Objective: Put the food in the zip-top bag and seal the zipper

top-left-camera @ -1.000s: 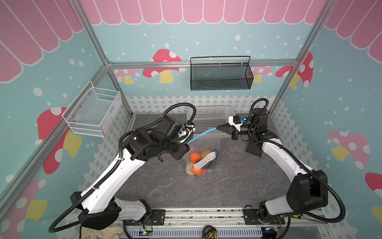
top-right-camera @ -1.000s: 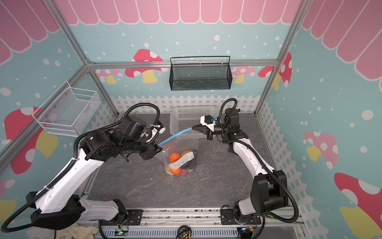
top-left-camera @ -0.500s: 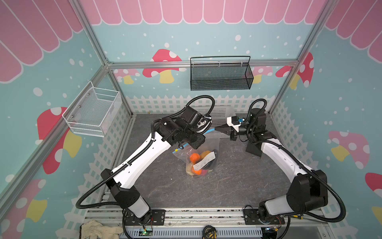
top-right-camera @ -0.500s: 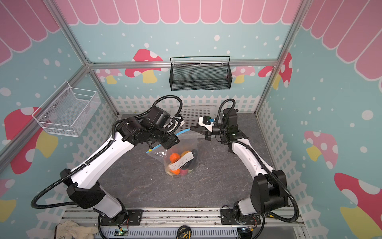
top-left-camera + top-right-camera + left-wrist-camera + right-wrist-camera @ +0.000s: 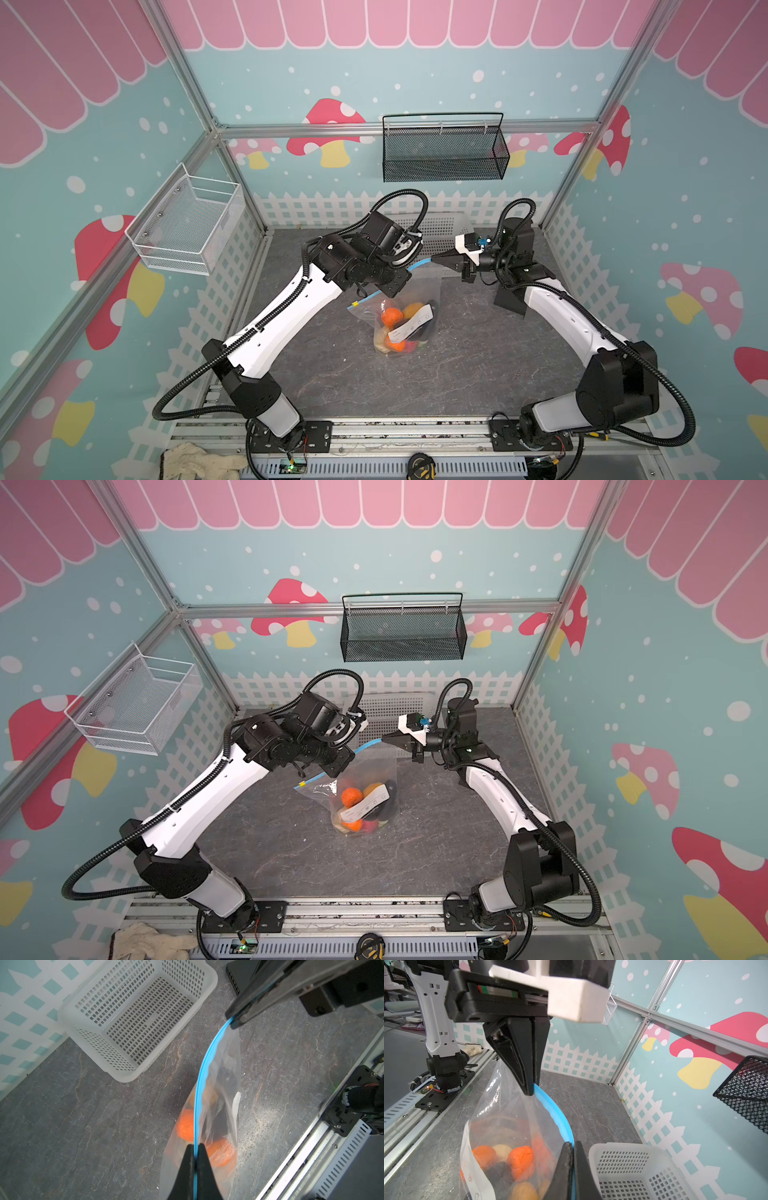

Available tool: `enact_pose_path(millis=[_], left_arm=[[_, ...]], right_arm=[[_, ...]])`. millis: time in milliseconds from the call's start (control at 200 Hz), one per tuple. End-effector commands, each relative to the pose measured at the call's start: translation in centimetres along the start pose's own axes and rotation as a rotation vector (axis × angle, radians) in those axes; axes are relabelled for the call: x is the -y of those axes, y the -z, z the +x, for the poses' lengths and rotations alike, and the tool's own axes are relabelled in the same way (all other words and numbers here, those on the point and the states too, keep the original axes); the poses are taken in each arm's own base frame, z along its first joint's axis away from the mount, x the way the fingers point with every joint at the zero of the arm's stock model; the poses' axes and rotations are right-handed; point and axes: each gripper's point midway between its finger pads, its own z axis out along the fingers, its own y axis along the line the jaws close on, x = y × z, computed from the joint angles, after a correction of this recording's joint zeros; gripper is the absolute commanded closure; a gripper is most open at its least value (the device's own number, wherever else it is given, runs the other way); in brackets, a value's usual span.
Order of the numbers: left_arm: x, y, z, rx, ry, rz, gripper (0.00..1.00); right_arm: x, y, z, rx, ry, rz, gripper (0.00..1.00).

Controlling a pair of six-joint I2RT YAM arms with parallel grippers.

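The bag (image 5: 409, 291) is held up by its zipper (image 5: 199, 1084) between the two grippers, over the middle of the table (image 5: 457, 365). The left gripper (image 5: 195, 1146) is closed tight on the blue strip, which is seen running out from between its jaws. The right gripper (image 5: 572, 1145) is also closed on the strip, farther along and at the higher end, with only the strip's thickness left between its jaws. In both top views the zipper is seen slanting down from the right gripper (image 5: 434, 258) (image 5: 384, 737), passing under the left wrist, and ending at a free corner where a small yellow tab (image 5: 353, 305) is fixed. Between the two grips the strip is bowed into a curve, and no gap is visible along that stretch.

The food (image 5: 390, 318) is gathered in the bottom of the bag: two orange pieces (image 5: 521, 1159), a cream one (image 5: 503, 1151), black lumps (image 5: 500, 1169) and something red are made out through the plastic. A white label (image 5: 413, 324) is seen on the bag's side. Whether the bag's bottom is resting on the table or hanging just clear cannot be told.

A white perforated basket (image 5: 99, 1049) is set near the back fence, behind the bag and apart from it.
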Motion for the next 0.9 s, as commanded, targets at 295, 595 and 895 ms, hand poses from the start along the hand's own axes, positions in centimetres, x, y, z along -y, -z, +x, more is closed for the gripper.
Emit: enact_pose_path(millis=[295, 595, 895], left_arm=[[-0.3, 1.5, 0.2, 0.025, 0.070, -0.012, 1.00], [0.1, 1.3, 0.1, 0.031, 0.165, 0.011, 1.00], [0.9, 2.6, -0.7, 0.069, 0.248, 0.064, 1.00]], right_arm=[[0.3, 1.1, -0.1, -0.012, -0.491, 0.350, 0.27], [-3.4, 4.8, 4.4, -0.042, -0.820, 0.568, 0.25], [-5.4, 4.3, 8.9, -0.076, -1.004, 0.556, 0.27]])
